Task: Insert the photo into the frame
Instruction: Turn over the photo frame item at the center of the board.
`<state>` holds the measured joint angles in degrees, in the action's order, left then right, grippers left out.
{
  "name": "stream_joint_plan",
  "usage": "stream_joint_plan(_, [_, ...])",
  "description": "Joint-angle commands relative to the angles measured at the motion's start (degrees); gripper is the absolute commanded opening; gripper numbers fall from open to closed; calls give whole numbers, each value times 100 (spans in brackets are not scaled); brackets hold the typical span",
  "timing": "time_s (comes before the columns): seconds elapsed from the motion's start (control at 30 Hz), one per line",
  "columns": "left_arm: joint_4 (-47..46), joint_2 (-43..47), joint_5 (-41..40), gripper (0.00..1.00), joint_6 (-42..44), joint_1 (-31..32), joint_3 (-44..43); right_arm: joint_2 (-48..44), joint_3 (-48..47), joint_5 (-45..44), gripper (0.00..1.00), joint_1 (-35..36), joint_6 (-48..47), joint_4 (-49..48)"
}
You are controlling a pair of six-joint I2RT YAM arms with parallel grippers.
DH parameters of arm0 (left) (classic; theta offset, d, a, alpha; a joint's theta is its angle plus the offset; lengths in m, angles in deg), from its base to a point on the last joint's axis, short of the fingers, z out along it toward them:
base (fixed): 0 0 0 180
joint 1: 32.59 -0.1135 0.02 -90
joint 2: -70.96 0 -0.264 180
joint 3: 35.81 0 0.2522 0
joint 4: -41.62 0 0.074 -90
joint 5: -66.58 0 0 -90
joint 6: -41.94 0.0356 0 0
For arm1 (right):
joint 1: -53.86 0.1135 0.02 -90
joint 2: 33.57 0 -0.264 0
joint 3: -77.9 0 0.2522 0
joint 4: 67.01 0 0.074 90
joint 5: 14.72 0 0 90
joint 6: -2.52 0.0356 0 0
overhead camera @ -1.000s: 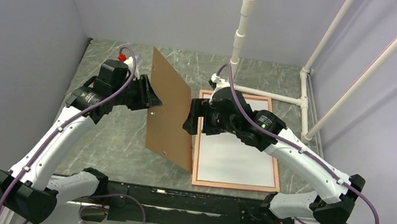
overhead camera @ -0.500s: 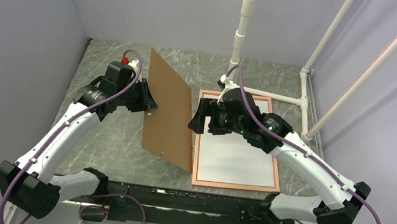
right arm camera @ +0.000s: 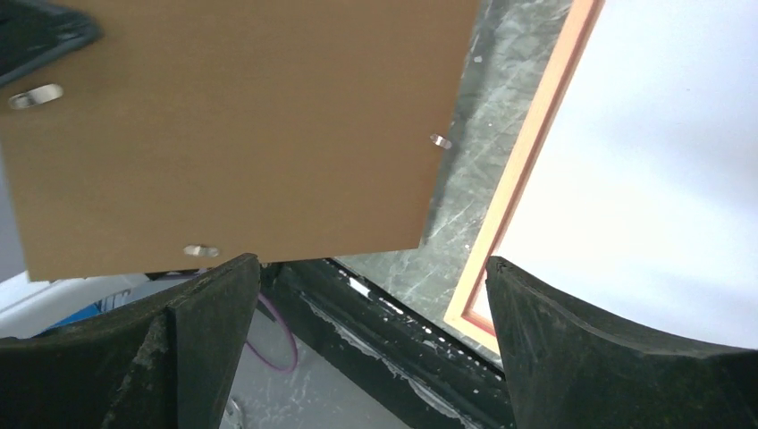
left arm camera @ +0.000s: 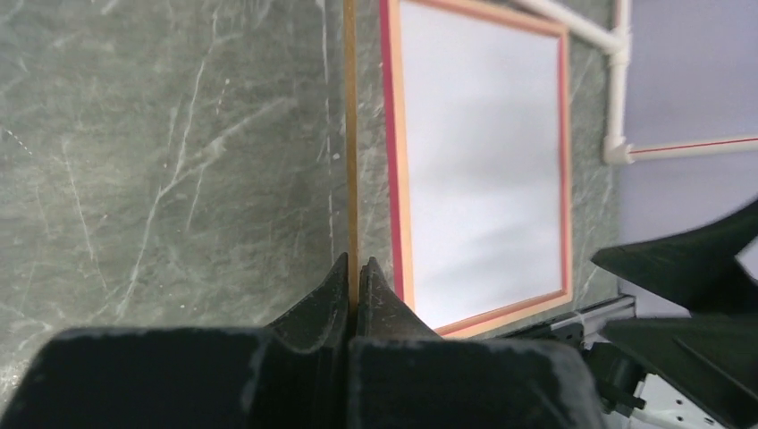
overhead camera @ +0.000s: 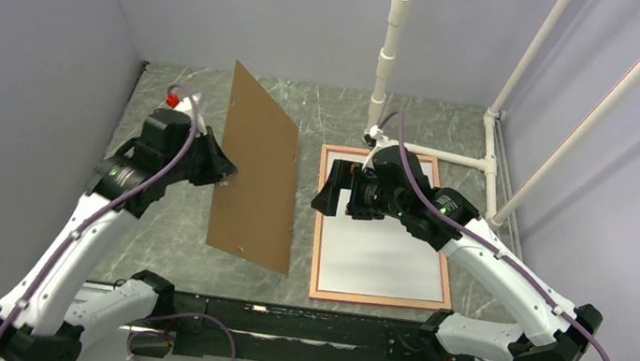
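The frame (overhead camera: 318, 237) with reddish-pink edges lies flat on the table's right half, also seen in the left wrist view (left arm camera: 393, 179) and the right wrist view (right arm camera: 527, 152). Inside it lies the photo (overhead camera: 383, 246) (left arm camera: 483, 152) (right arm camera: 652, 179), white back up; its printed side is hidden. My left gripper (overhead camera: 225, 170) (left arm camera: 355, 264) is shut on the left edge of the brown backing board (overhead camera: 255, 181) (left arm camera: 350, 134) (right arm camera: 241, 125), holding it upright left of the frame. My right gripper (overhead camera: 326, 188) (right arm camera: 371, 264) is wide open and empty, hanging over the frame's upper left part, apart from the board.
A white pipe stand (overhead camera: 389, 49) rises at the back, with pipes (overhead camera: 489, 157) running along the right side. A black rail (overhead camera: 296, 324) lines the near edge of the grey marble table (overhead camera: 158, 233). Purple-grey walls close in left and right.
The left gripper closed on the board and carried it left, away from the frame. The right gripper opened wider, came off the board and drew back to the right.
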<state>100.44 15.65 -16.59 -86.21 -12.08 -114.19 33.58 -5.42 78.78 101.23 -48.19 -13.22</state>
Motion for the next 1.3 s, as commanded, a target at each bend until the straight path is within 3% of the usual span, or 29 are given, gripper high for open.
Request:
stream_joint_plan(0.0, [-668, 779, -187, 0, -107, -1, -105, -330, 223, 176, 100, -253, 29, -303])
stream_joint_plan(0.37, [-1980, 1556, 1088, 0, -623, -3, 48, -1201, 580, 1236, 100, -1671, -631, -230])
stream_joint_plan(0.57, [-2981, 1833, 1764, 0, -869, -8, 319, -1550, 639, 2745, 99, -2861, -1030, -372])
stream_joint_plan(0.7, [-3738, 1857, 2399, 0, -1143, -3, 485, -1578, 1215, 4522, 99, -3583, -539, -1340])
stream_joint_plan(0.8, [-4380, 1889, 2771, 0, -1454, -3, 684, -1634, 1684, 5330, 99, -4010, 21, -2284])
stream_joint_plan(1.0, [-5426, 1834, 3150, 0, -2009, -7, 1042, -1723, 2070, 6104, 99, -4564, 964, -3767])
stream_joint_plan(1.13, [-5604, 1749, 3176, 0, -2141, -12, 1180, -1811, 2261, 6406, 93, -4568, 1833, -5119])
stream_joint_plan(1.27, [-5628, 1728, 3100, 0, -2135, -12, 1302, -1890, 2338, 6574, 91, -4569, 2337, -5806])
